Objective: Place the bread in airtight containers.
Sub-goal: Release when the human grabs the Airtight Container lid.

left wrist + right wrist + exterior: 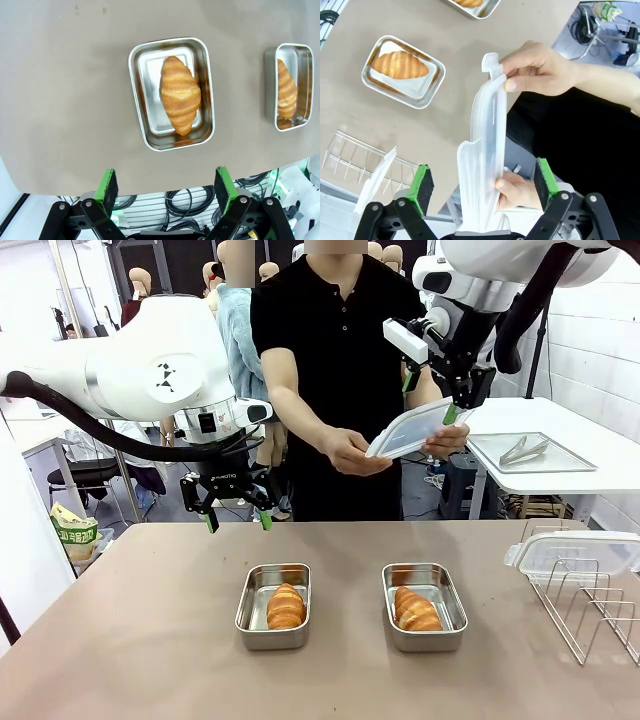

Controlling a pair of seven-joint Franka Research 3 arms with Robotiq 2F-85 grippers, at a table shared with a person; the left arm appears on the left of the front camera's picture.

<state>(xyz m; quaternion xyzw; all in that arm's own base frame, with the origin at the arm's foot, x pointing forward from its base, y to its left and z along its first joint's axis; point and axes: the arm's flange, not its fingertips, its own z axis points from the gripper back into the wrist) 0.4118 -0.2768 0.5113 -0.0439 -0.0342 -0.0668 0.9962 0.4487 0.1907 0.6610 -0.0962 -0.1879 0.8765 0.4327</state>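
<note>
Two steel containers stand on the brown table, each with one bread roll inside: the left container (246, 612) holds a roll (286, 606), and the right container (455, 615) holds a roll (415, 609). My left gripper (238, 518) hangs open above the table behind the left container (145, 95) and its roll (180, 95). High up, my right gripper (430, 398) is open around a clear lid (415, 428). The person grips this lid (482, 170) with both hands (540, 70), and its thin edge stands between my spread fingers (420, 182) without touching the pads.
A wire rack (590, 605) stands at the table's right edge with a second clear lid (575, 550) resting on it. A flat steel tray with tongs (530, 452) lies on a white side table behind. The person stands at the far edge.
</note>
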